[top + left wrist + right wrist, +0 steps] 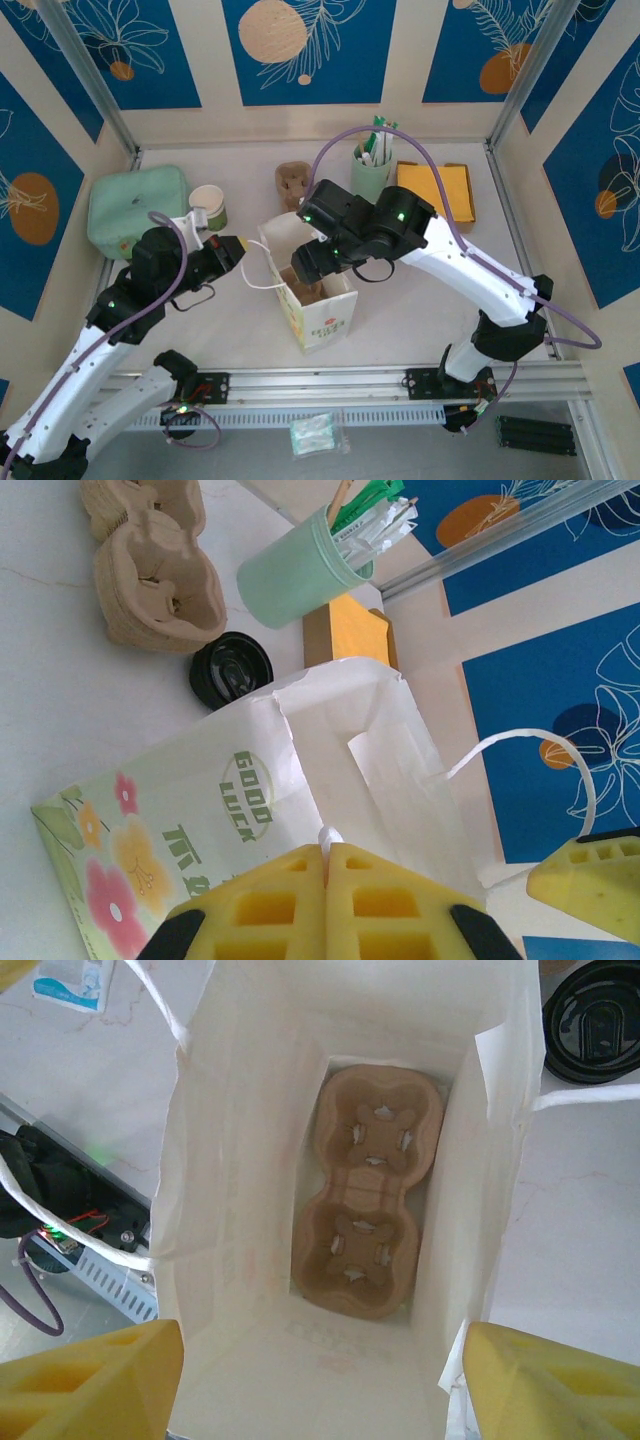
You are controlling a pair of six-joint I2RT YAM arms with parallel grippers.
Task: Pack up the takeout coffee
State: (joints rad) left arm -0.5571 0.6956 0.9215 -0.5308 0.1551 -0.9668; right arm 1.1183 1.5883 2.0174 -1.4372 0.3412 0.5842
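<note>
The takeout coffee stands at the left. A white paper bag [318, 305] with a flower print stands open at the table's middle. A brown two-cup carrier [368, 1190] lies on the bag's floor. My left gripper [238, 248] is shut on the bag's white handle [327, 837], just left of the bag [200, 810]. My right gripper [312, 262] hangs open over the bag's mouth. Its yellow fingers [90, 1375] stand wide on either side with nothing between them.
A loose black lid [231, 669] lies on the table behind the bag. The coffee's lidless green-and-white cup [208, 207] stands by a mint box [137, 210] at the left. More brown carriers [293, 185], a mint holder of sticks [370, 170] and a yellow box [437, 190] stand at the back.
</note>
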